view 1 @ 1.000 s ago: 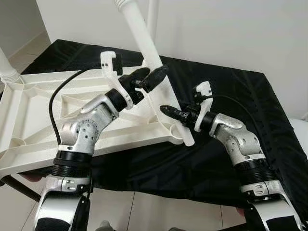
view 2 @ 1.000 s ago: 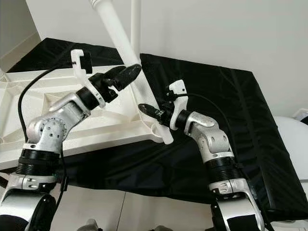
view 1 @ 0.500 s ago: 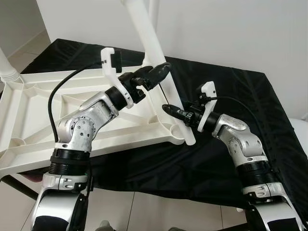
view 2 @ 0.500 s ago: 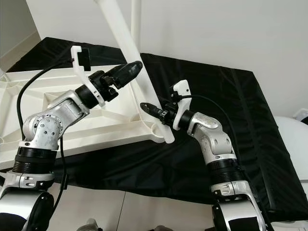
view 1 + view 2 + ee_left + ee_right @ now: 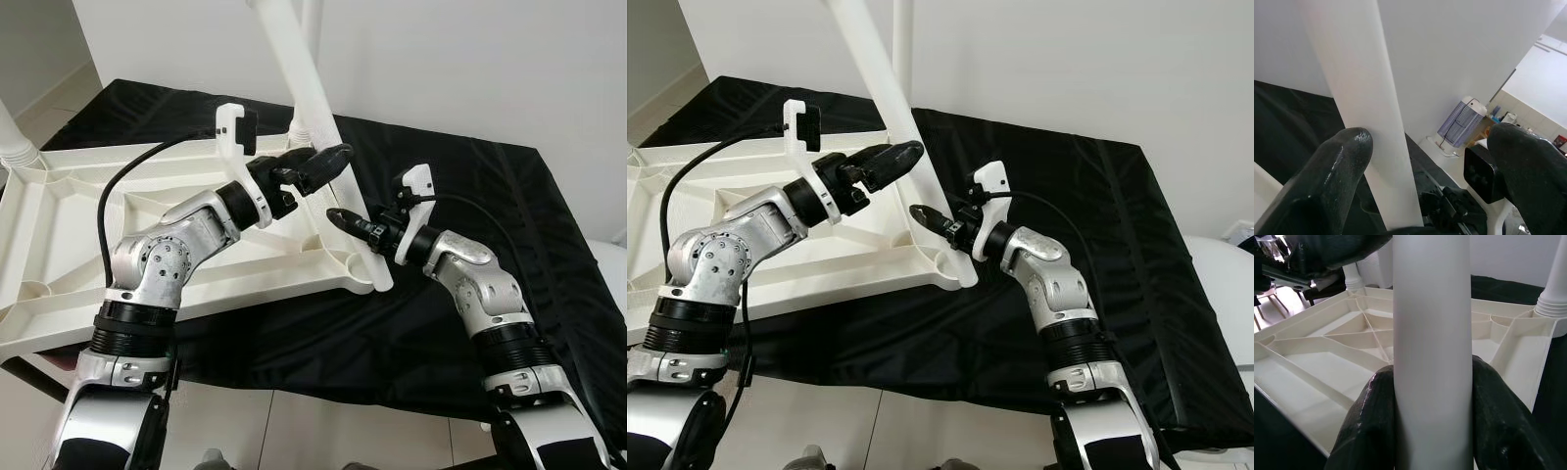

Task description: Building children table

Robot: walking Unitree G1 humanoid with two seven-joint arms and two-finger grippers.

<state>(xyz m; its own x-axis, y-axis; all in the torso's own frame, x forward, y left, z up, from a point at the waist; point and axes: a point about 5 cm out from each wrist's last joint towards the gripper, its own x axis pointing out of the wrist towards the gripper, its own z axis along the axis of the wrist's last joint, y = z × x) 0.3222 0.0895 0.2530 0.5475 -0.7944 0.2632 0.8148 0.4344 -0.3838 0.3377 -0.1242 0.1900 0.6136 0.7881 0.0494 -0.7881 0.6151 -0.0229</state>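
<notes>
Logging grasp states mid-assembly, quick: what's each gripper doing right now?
Left gripper: open, fingers straddling the white table leg, one touching.
Right gripper: shut on the same leg, lower down.

Leg blocked both sides: right hand clamps it, left hand straddles it w/ slack.

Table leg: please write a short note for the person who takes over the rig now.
Right gripper: shut on the table leg, low on it.
Left gripper: open, fingers either side of the leg higher up.
Upside-down tabletop lies on the black-covered surface; the leg leans over its near corner socket.
Done: two other legs stand in corners.
Left: seat this leg upright.
</notes>
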